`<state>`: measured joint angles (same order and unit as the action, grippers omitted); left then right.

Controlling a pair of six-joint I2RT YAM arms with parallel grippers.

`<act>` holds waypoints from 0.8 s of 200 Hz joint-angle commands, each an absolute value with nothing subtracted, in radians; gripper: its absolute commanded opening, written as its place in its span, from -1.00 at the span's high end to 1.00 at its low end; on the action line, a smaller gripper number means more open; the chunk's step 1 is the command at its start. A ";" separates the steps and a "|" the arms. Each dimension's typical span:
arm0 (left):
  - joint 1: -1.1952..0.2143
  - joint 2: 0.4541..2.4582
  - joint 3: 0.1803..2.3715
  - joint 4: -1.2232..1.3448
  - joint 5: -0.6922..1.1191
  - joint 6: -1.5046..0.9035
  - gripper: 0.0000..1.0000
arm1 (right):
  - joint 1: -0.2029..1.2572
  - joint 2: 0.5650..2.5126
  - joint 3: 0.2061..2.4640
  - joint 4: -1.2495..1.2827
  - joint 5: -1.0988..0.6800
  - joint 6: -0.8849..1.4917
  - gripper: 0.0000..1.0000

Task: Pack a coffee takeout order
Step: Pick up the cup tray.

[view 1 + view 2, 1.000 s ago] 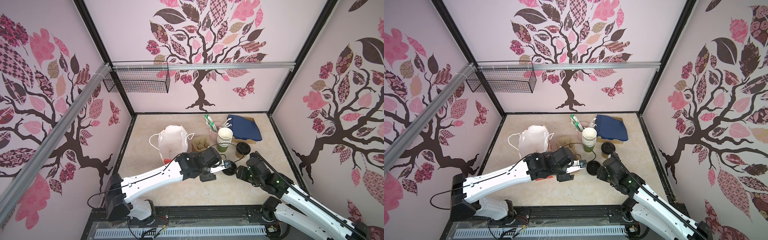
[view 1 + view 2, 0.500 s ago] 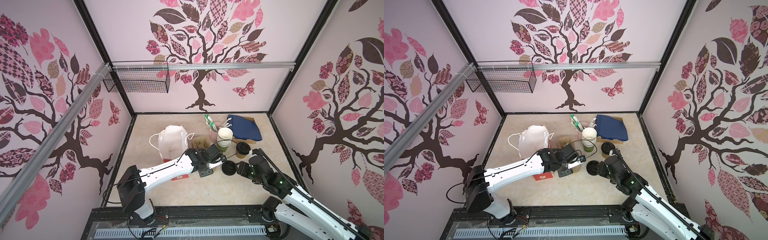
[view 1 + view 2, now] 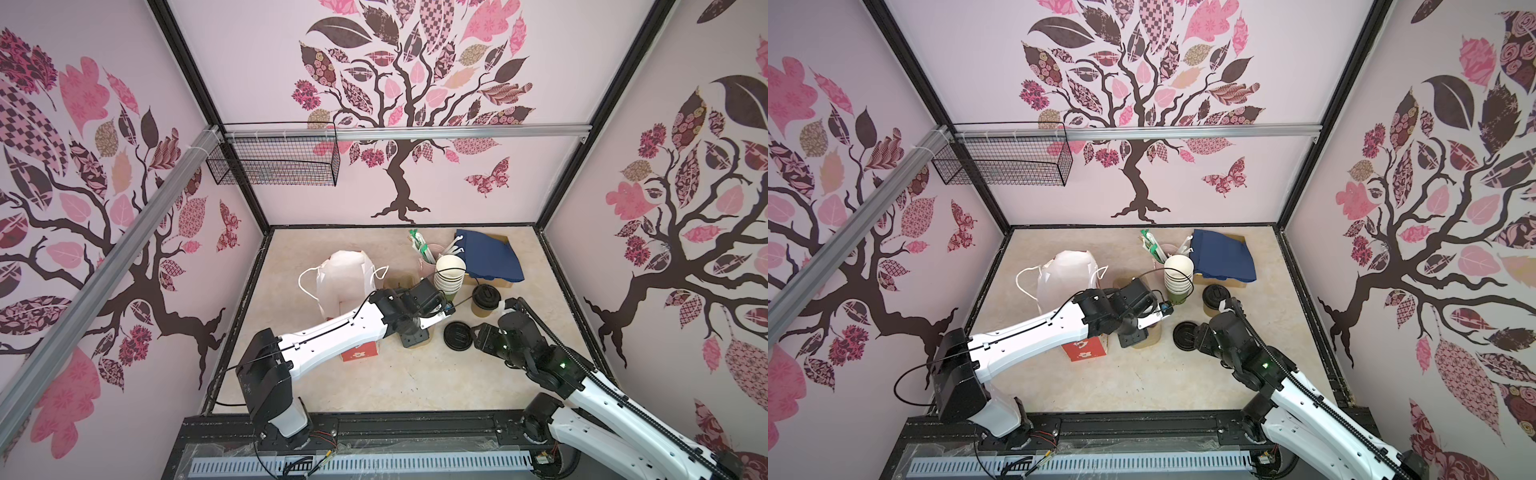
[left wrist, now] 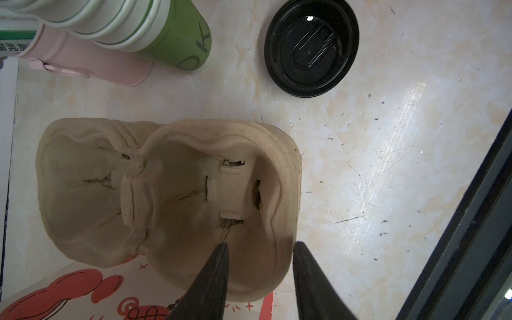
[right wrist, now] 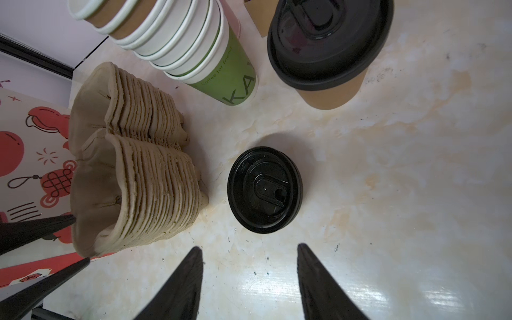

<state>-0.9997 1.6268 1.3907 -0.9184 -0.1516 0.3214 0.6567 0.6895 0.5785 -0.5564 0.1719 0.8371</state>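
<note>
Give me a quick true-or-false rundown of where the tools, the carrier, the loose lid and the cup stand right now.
1. The left tool straddles the wall of the top pulp carrier, one finger inside a well and one outside. True.
2. The right tool holds the loose black lid. False: the tool is open and empty, and the lid lies flat on the table ahead of it.
3. The brown paper cup already has a black lid on. True.
4. That cup sits in a carrier well. False: it stands on the table beside the stack of lidless cups.
5. Only one carrier is out. False: many are nested in a stack.
</note>
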 commanded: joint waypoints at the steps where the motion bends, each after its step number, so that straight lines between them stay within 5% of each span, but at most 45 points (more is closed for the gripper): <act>1: -0.999 1.651 1.454 -0.941 -0.131 0.321 0.18 | 0.654 0.677 0.596 -0.576 0.192 0.828 -0.14; 160: -0.996 1.669 1.493 -0.970 -0.126 0.326 0.76 | 0.654 0.677 0.611 -0.583 0.198 0.817 -0.14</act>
<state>-1.0000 1.6821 1.4456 -0.9665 -0.1238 0.3229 0.6567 0.6865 0.5785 -0.5575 0.1799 0.8295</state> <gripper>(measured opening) 0.134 0.571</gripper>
